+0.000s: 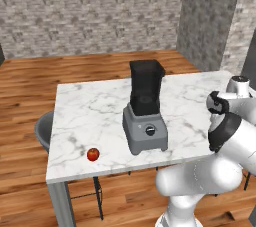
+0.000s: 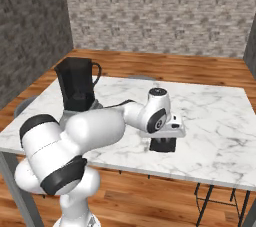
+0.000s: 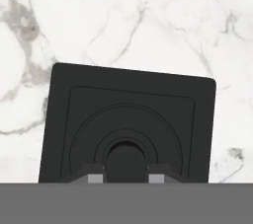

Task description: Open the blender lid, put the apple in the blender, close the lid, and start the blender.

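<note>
The blender stands mid-table with its grey base [image 1: 145, 131] and round black dial facing the near edge. Its dark jar [image 1: 146, 88] is open at the top and appears again at the left of the right base view [image 2: 76, 88]. The blender lid [image 3: 128, 119], a flat black square, lies just under the hand, low over or on the marble [image 2: 163, 146], to the right of the blender. My gripper [image 3: 126, 177] is shut on the lid's round centre knob, one fingertip on each side. The apple [image 1: 93, 154] rests near the table's front left corner.
The white marble table [image 1: 90, 106] stands on a wooden floor. A grey stool [image 1: 44, 128] sits at its left end, and dark stool legs [image 2: 220, 201] show beneath the near edge. Brick walls stand behind.
</note>
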Controlling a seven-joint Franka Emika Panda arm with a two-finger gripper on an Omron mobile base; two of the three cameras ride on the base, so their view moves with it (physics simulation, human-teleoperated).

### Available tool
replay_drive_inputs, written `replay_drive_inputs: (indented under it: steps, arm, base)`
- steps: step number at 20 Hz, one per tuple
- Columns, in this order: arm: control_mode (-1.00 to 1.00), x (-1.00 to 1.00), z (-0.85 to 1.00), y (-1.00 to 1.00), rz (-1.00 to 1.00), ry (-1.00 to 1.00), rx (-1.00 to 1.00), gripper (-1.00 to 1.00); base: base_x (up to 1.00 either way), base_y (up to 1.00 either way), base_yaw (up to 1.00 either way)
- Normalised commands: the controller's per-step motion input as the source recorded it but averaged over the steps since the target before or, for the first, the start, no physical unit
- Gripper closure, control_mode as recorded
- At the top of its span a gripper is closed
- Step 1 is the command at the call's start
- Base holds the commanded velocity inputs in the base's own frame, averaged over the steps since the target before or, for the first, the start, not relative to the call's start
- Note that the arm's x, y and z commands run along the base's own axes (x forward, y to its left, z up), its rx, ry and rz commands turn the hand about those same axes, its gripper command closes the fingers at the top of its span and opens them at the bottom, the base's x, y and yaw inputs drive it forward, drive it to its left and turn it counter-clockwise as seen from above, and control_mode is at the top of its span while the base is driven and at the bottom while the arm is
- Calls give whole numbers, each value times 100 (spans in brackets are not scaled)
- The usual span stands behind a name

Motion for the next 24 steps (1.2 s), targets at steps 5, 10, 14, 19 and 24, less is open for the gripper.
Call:
replay_drive_inputs:
  steps: [5,10,14,19,24]
  arm:
    - [-100,15,-22,-3,0,0,7,100]
    - [-100,31,-11,0,0,0,1,100]
    - [-100,19,-24,0,0,0,0,100]
    - [-100,0,-46,1,0,0,0,-100]
    - [-100,0,-7,2,0,0,0,-100]
  base:
    - [0,0,0]
    - [0,0,0]
    - [0,0,0]
    - [0,0,0]
    - [0,0,0]
